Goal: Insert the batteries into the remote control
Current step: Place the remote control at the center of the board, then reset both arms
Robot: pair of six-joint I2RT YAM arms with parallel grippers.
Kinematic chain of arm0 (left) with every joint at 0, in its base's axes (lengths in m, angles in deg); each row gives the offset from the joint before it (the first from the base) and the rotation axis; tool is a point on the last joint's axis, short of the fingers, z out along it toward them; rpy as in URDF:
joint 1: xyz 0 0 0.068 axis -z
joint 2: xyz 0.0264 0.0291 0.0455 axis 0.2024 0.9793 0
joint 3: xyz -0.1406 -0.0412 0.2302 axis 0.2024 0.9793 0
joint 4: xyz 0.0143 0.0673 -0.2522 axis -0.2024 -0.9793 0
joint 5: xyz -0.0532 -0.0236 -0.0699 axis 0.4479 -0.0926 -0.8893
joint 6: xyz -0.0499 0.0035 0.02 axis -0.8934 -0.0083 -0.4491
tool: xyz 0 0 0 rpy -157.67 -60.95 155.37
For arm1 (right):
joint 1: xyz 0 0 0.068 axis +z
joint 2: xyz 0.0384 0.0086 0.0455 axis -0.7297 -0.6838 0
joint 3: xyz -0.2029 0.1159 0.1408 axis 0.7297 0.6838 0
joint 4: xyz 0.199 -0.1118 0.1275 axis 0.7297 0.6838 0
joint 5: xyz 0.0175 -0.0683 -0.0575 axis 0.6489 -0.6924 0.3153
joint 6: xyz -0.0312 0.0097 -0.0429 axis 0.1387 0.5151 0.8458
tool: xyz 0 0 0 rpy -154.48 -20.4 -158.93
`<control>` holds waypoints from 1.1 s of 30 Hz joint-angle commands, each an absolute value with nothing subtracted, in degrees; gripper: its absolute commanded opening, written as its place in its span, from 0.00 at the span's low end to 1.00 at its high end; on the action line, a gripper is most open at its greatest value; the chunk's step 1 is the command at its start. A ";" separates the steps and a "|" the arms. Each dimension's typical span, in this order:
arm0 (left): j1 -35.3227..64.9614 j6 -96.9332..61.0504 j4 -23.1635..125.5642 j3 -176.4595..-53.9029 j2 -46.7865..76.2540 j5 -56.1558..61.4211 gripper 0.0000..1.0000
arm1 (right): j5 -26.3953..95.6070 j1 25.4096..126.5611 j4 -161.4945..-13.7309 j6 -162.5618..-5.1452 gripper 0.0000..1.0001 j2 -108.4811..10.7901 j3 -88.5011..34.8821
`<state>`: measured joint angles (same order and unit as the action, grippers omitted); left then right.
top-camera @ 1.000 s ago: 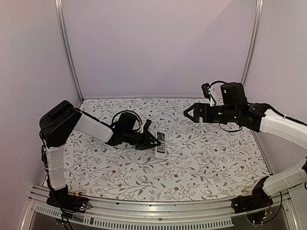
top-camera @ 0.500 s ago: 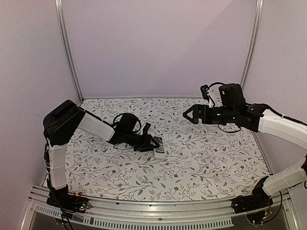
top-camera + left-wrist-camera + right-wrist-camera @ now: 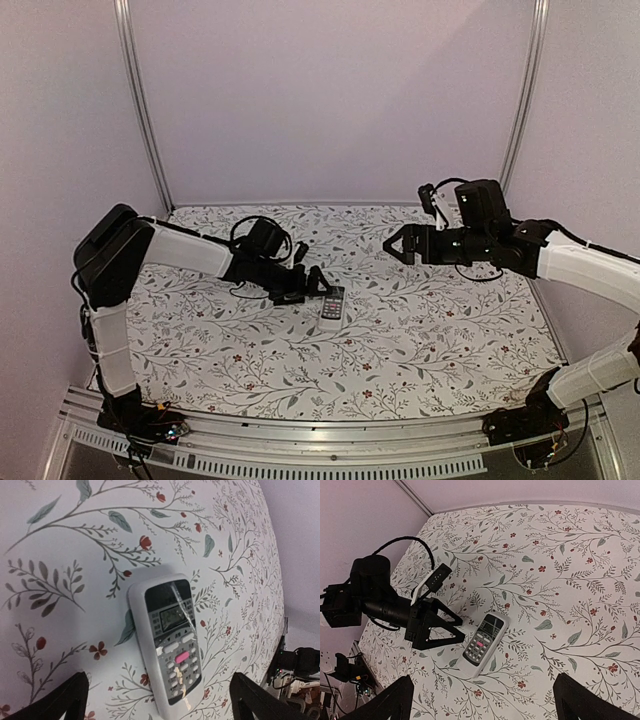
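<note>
Top view: left gripper point(image 3: 312, 282) low over the table point(image 3: 450, 330), jaws apart; remote control point(image 3: 332, 302) flat just beyond its tips. Right gripper point(image 3: 396, 243) raised, well apart from the remote.
Left wrist: remote face-up, lined up with the gap between the spread fingers point(image 3: 65, 700).
Right wrist: jaws apart, remote well ahead of them.

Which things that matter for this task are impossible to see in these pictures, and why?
The batteries: in no view, so their place cannot be told.
The back of the remote control: hidden in all views, since it lies buttons up on the table.
The button markings: too small to read in every view.
</note>
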<state>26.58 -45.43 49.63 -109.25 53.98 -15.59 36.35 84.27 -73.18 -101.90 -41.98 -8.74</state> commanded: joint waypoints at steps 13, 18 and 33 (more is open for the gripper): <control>20.01 -29.36 24.67 -110.59 25.82 6.59 1.00 | 36.50 76.44 -70.13 -98.58 0.99 -33.42 -2.20; 17.85 -33.54 30.93 -96.88 16.07 13.95 1.00 | 35.59 73.14 -72.97 -98.52 0.99 -29.38 4.42; 17.59 -39.48 37.85 -81.42 10.58 17.68 1.00 | 38.76 72.00 -93.68 -105.55 0.99 -31.50 24.29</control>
